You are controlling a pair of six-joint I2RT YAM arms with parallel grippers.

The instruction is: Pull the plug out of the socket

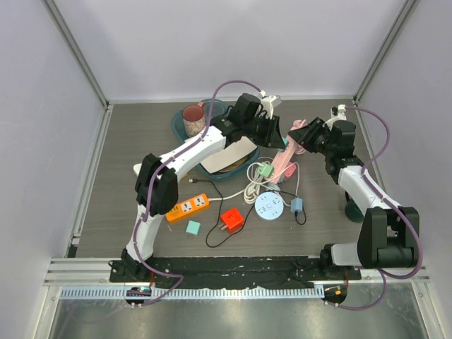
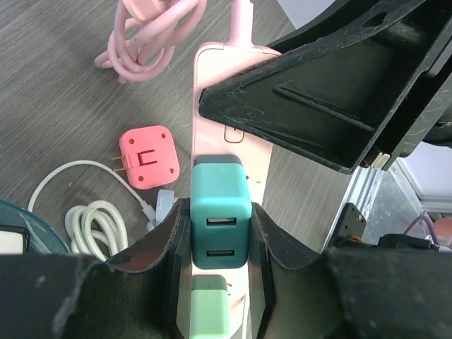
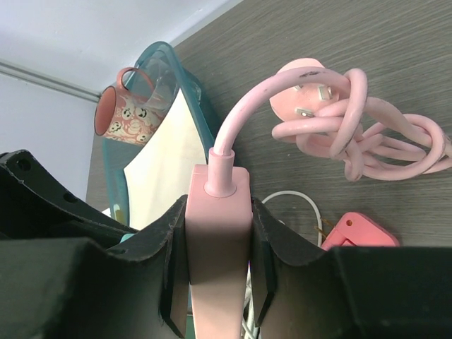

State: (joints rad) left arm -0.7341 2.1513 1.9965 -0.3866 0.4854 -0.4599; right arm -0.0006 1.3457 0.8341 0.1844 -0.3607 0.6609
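Squarely within left hand [image 2: 220,236] — teal plug [image 2: 220,208]

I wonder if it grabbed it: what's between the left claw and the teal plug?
Nothing: the left wrist view shows the left claw pinching the teal plug by its sides, on the pink strip.

The plug [image 2: 220,222] sits on the socket strip [image 2: 210,140], whose coiled cable [image 3: 318,131] lies on the table [image 1: 141,141] beside it.
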